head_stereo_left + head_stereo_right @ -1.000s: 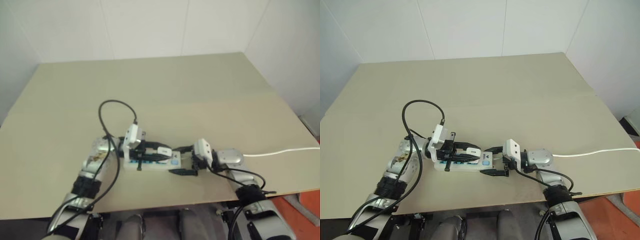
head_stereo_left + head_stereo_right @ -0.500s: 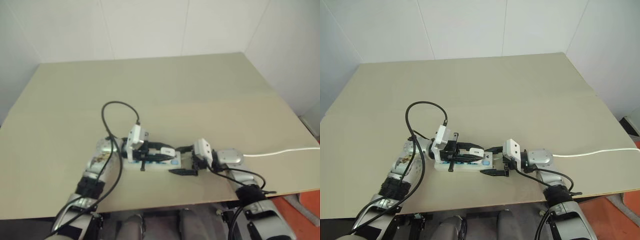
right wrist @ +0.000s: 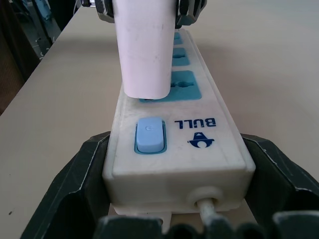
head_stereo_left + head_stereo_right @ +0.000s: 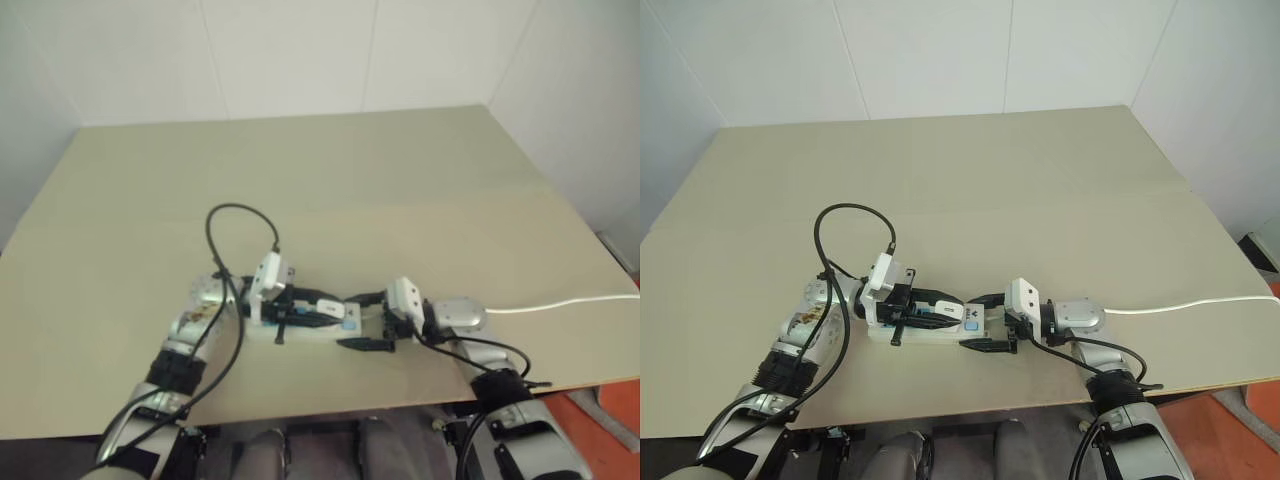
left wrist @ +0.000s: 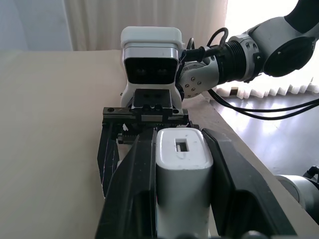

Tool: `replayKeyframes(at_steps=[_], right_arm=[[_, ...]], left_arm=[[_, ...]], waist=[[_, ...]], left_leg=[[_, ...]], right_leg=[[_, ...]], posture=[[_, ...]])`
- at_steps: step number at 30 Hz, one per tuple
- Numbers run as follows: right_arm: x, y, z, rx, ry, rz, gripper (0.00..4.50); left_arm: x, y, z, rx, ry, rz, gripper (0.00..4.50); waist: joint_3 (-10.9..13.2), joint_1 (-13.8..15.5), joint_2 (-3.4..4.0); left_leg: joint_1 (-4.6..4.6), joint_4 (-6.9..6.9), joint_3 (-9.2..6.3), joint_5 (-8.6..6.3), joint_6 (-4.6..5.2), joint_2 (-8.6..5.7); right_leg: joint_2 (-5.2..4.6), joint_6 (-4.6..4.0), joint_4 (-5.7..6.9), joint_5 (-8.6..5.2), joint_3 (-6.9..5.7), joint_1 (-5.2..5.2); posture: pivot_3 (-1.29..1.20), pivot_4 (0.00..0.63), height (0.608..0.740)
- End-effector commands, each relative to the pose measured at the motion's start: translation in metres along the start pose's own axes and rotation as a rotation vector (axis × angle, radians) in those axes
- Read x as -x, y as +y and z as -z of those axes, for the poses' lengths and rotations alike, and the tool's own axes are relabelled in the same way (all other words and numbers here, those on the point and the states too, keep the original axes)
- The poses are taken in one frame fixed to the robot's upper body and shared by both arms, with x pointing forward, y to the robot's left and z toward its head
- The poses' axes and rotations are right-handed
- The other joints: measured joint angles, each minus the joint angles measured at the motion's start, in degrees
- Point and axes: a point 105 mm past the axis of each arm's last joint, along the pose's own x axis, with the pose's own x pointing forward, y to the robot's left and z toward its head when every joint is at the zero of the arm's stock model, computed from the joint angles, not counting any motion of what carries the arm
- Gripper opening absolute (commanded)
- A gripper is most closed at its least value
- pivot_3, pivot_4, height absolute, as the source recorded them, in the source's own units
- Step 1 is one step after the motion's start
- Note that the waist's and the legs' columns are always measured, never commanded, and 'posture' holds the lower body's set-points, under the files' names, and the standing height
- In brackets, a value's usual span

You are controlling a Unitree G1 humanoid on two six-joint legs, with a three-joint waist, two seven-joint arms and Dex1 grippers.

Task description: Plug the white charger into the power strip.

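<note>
While left gripper (image 5: 180,199) pinches small white charger block (image 5: 182,172) on long white power strip (image 3: 177,149), right gripper (image 3: 174,189) hugs strip's switch end.

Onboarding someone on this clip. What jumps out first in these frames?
The left end effector, near the table's front edge, is shut on the white charger, whose end sits on the power strip at the socket face next to the blue switch. The right end effector straddles the strip's cord end, a finger along each side. The thin white cord trails off to the right across the beige table.
</note>
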Motion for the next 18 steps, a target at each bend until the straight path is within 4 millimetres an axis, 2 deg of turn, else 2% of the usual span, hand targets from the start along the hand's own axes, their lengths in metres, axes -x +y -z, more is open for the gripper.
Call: replayKeyframes(at_steps=[1, 18], right_arm=[[-0.001, -0.001, -0.004, 0.015, -0.004, -0.002, 3.42], [0.001, -0.005, -0.002, 0.012, 0.009, 0.006, 3.42]], left_arm=[[0.009, 0.0, 0.017, 0.039, 0.069, -0.021, 1.03], [0.04, -0.002, 0.034, 0.043, 0.158, -0.053, 1.03]], waist=[[0.0, 0.0, 0.0], [-0.2, -0.1, -0.01]], left_leg=[[0.0, 0.0, 0.0, 0.0, 0.0, 0.0], [0.14, -0.01, 0.0, 0.0, 0.0, 0.03]], right_leg=[[0.0, 0.0, 0.0, 0.0, 0.0, 0.0], [0.04, -0.06, 0.02, 0.04, 0.0, 0.1]], posture=[[0.0, 0.15, 0.74], [0.0, 0.15, 0.74]])
